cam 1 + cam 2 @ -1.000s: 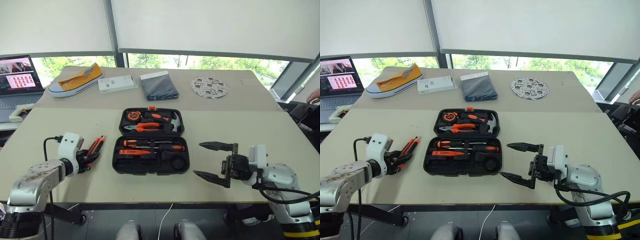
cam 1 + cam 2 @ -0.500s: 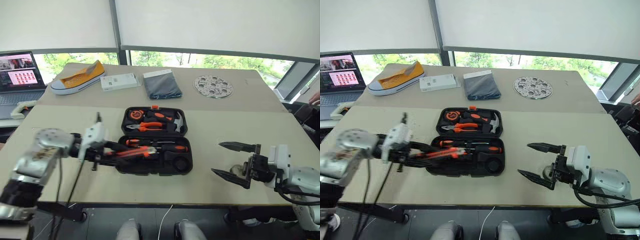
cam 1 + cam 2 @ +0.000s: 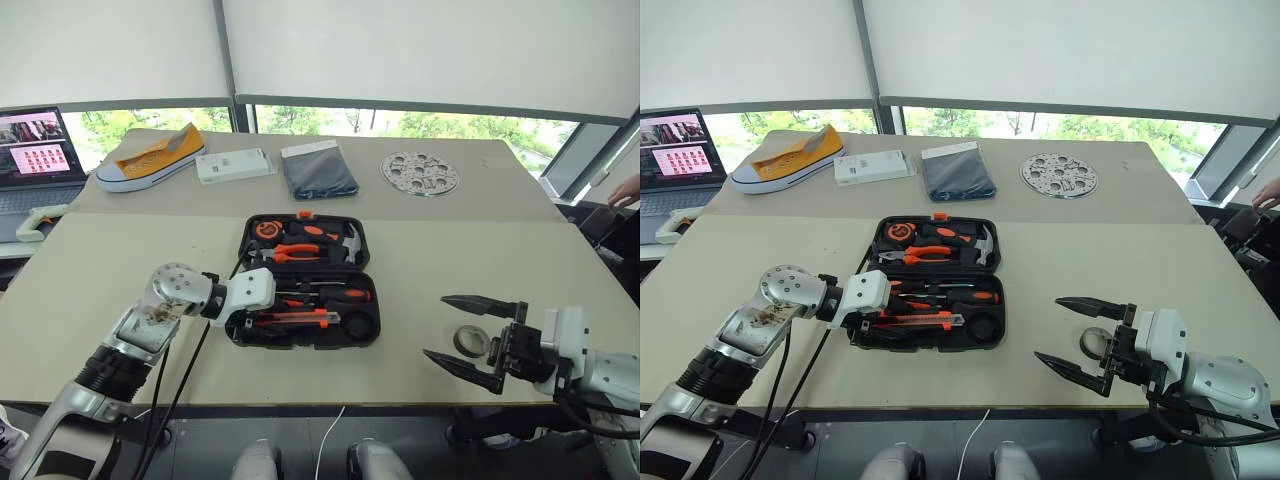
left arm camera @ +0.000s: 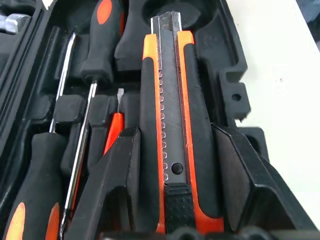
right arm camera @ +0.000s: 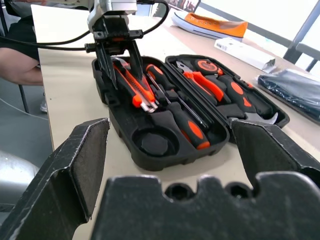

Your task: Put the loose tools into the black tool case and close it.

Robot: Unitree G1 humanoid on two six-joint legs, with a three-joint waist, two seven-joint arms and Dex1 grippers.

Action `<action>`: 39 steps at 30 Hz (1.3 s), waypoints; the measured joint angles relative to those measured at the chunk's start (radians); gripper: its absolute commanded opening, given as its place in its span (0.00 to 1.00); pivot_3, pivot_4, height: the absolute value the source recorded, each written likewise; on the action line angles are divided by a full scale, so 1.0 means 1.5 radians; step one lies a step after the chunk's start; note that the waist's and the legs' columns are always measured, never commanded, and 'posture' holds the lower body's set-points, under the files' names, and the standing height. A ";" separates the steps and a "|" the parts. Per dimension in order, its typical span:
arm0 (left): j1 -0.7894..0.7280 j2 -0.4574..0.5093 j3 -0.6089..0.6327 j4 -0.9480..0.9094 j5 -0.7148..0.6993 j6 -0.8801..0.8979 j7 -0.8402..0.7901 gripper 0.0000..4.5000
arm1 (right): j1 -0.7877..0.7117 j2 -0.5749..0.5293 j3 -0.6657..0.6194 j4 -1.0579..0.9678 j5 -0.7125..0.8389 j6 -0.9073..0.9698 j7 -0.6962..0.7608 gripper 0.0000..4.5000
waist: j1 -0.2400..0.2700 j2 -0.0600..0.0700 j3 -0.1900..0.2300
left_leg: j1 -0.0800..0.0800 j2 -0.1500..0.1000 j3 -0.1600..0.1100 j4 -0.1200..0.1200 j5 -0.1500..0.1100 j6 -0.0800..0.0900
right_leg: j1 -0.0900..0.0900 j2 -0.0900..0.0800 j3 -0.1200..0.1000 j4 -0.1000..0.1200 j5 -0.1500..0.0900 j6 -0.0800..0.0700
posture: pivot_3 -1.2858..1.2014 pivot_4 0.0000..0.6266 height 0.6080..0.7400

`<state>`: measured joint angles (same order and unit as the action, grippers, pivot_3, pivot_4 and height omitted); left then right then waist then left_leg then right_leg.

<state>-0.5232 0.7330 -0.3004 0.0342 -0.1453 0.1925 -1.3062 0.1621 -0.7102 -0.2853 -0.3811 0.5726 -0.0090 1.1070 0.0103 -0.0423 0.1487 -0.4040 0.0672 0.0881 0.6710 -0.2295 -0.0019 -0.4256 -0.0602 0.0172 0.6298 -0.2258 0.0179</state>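
Since the earlier frame: left end effector (image 4: 172,200) swung in from the bare desk (image 3: 120,260) beside the case to over the case's near half, carrying the utility knife (image 4: 172,125) with it. Right end effector (image 3: 470,335) drawn back a little toward the near desk edge.

Nearest: right end effector spread wide, grasping nothing, level above the desk. Small grey tape roll (image 3: 470,341) flat on the desk between its fingers, untouched, well apart from the case.

Next: left end effector clenched on the utility knife near its butt end, blade end pointing along the front recess of the black tool case (image 3: 305,330). Knife low over that recess; seated or not, cannot tell.

Case open, lid laid flat away from the robot. Two orange-and-black screwdrivers (image 3: 335,293) in the near half, a slim orange one (image 4: 114,131) beside the knife. Round recess (image 5: 154,143) at the right end vacant.

Farther: hammer, pliers, tape measure in the lid half (image 3: 303,240).

Judged progress: screwdrivers stowed, knife being placed. Remaining: release knife, stow tape roll, shut and latch case.
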 measured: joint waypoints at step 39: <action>0.079 -0.063 0.103 0.039 -0.112 -0.025 -0.023 0.01 | -0.042 0.019 0.039 0.015 -0.006 0.006 -0.022 1.00 | 0.000 0.000 0.000 | 0.000 0.000 -0.001 0.003 0.000 0.000 | 0.001 0.000 0.000 0.001 0.002 -0.002 | 0.52 0.24 1.00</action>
<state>-0.4040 0.6388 -0.1460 0.0927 -0.3132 0.1545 -1.3412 0.0998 -0.6817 -0.2262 -0.3582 0.5631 -0.0005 1.0737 0.0104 -0.0421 0.1487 -0.4045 0.0675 0.0869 0.6748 -0.2295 -0.0018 -0.4247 -0.0601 0.0166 0.6319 -0.2232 0.0153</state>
